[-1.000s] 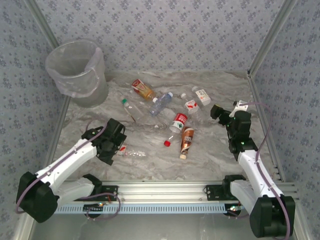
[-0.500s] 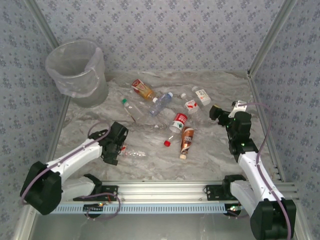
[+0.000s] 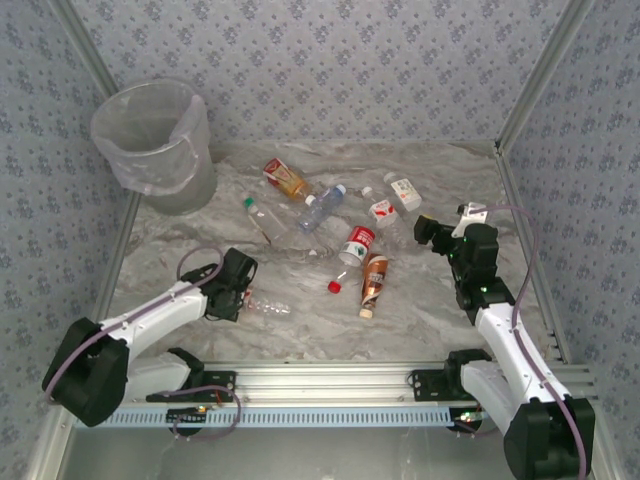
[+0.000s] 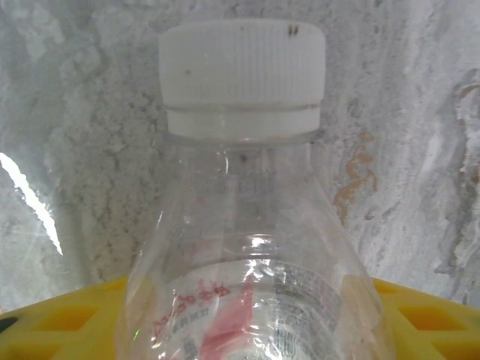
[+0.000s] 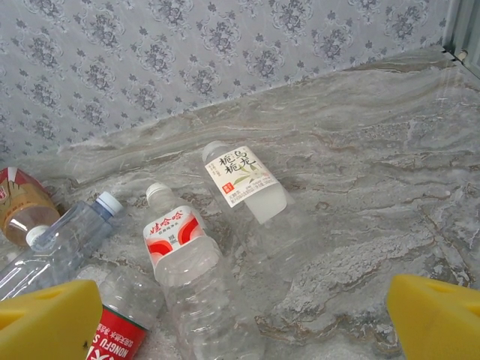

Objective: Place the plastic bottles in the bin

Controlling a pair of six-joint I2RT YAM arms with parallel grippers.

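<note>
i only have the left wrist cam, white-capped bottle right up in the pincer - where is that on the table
observer: near left of the table, that clear bottle lies on its side, apart from the other bottles
operator: and where do i drop it
observer: the bin stands at the far left corner, beyond the left pincer
operator: right side busy
observer: no, the right pincer is open and empty, near a red-and-white labelled bottle

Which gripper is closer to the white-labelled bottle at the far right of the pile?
Right. The right gripper hovers just on the near side of the white-labelled bottle; the left gripper is far off to its left, around a white-capped bottle.
</note>
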